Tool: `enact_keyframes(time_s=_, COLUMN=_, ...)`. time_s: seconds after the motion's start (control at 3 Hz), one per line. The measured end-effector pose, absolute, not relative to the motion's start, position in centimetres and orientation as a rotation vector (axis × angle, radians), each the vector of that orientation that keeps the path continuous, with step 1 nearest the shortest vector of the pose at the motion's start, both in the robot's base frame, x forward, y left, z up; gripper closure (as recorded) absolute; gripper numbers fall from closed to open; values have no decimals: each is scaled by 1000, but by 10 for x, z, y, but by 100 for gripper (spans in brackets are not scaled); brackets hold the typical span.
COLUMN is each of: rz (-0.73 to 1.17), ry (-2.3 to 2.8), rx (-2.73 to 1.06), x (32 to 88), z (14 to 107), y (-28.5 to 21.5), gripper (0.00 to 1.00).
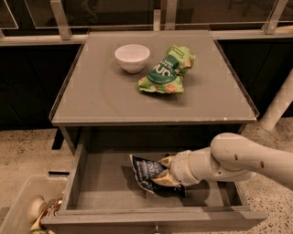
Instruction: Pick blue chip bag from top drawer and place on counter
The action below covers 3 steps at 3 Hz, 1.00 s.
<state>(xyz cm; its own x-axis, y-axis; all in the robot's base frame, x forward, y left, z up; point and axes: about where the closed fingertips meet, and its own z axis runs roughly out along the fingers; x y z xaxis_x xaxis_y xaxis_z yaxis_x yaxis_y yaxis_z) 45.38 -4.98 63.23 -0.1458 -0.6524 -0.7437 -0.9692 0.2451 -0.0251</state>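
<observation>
Floor (27, 146): pale speckled stone, seen to left and right. Rear wall: dark glazed panels (114, 11), fronted by pale metal uprights (59, 18) and a pale horizontal rail (36, 40). White slanted post (280, 103): seen at right. Pale plastic bin (18, 201): set lower left.

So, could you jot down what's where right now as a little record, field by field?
gripper: inside the top drawer, shut on the blue chip bag
blue chip bag: in the drawer, right of middle, crumpled and tilted
top drawer: pulled open
counter: holds a white bowl and a green snack bag, side by side
pale bin: on the floor, lower left
</observation>
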Motion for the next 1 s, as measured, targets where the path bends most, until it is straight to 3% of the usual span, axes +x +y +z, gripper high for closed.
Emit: enact_keyframes(time_s=1.0, rz=611, ry=1599, rx=-1559, x=433, z=779, y=-77, gripper=100)
